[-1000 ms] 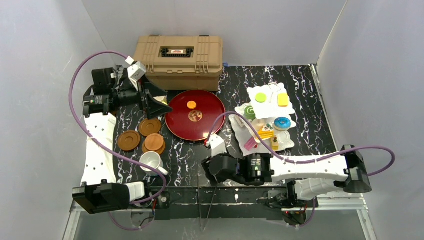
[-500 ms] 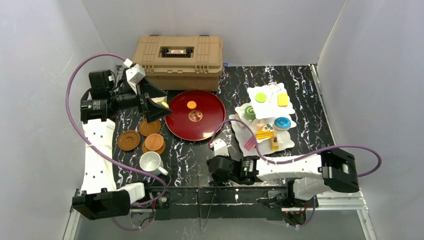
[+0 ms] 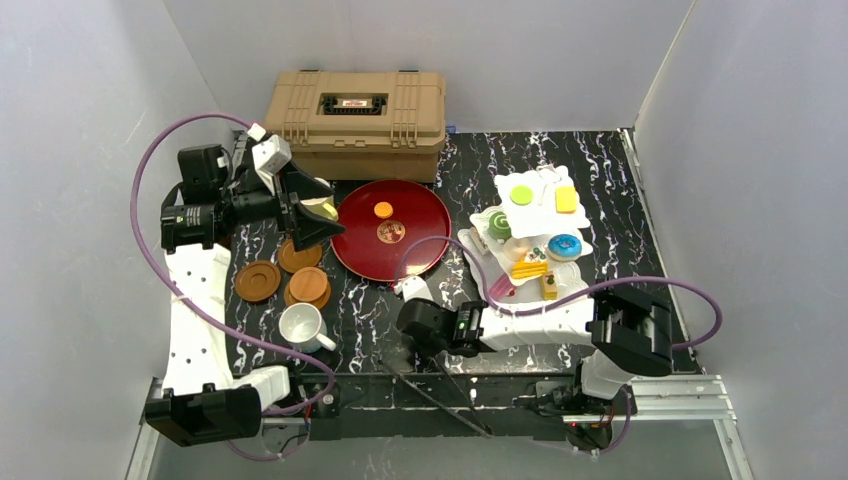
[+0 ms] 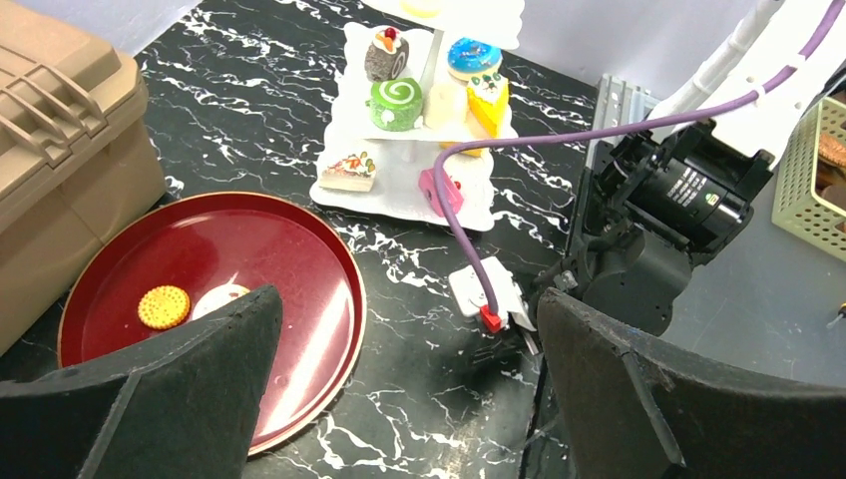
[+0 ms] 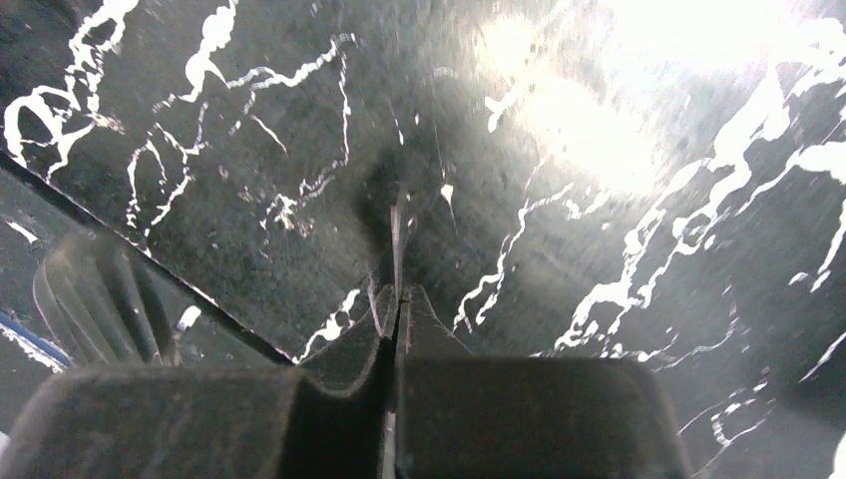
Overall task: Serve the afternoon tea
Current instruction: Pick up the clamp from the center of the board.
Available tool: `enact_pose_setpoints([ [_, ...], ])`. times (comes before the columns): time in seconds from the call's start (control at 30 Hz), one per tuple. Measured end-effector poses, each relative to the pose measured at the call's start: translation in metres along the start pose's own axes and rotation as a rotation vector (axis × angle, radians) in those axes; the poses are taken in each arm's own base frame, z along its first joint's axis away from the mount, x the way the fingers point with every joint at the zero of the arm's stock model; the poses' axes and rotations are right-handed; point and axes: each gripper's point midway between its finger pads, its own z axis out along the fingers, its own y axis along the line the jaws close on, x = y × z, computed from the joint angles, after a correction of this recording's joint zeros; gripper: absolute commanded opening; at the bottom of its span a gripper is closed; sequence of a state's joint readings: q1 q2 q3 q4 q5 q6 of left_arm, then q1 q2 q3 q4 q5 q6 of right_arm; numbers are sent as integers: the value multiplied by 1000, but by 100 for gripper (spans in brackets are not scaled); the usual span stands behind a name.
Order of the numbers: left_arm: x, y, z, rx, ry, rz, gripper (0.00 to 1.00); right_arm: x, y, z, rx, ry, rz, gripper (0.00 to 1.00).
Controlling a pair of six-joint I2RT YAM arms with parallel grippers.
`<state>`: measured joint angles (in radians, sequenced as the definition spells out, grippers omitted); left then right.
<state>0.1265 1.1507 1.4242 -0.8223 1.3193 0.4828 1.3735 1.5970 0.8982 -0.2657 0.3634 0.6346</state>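
The white three-tier stand (image 3: 478, 256) (image 4: 399, 190) at the right holds several toy cakes, among them a green swirl roll (image 4: 397, 100) and a blue doughnut (image 3: 564, 245). A white mug (image 3: 300, 325) and brown saucers (image 3: 258, 280) lie at the left. My left gripper (image 3: 325, 208) (image 4: 407, 299) hovers wide open above the saucers, holding nothing. A pale-yellow thing (image 3: 322, 207) peeks out between its fingers. My right gripper (image 3: 420, 335) (image 5: 399, 294) is low at the table's near edge, shut on the thin metal tongs (image 3: 440, 395) (image 5: 396, 230).
The dark-red tray (image 3: 425, 240) (image 4: 299, 249) sits mid-table with an orange biscuit (image 3: 383, 210) on it. The tan case (image 3: 355, 120) stands behind it. A stack of saucers (image 3: 309, 287) lies next to the mug. A green basket (image 4: 810, 170) sits off the table's front.
My right gripper came down to the table at the near edge and closed on the tongs, which swung round. My left gripper stayed open and shifted only slightly.
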Motion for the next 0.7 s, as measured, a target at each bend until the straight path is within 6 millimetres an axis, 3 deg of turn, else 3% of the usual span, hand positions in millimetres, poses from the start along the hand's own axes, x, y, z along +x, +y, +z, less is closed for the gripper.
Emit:
enact_pose_setpoints([
  [0.2,5,-3,0,6,2,23,98,-37,-3,1,-24,-64,-76,1],
  [0.37,8,-1,1,11,6,12,98,-82,-11,1,-64,-125,-134,1],
  [0.53,10,-2,1,18,5,19,98,-140,10,7,-139,-188,-205,1],
  [0.7,31,-1,2,31,33,8,95,-167,18,14,-204,-216,-279,1],
])
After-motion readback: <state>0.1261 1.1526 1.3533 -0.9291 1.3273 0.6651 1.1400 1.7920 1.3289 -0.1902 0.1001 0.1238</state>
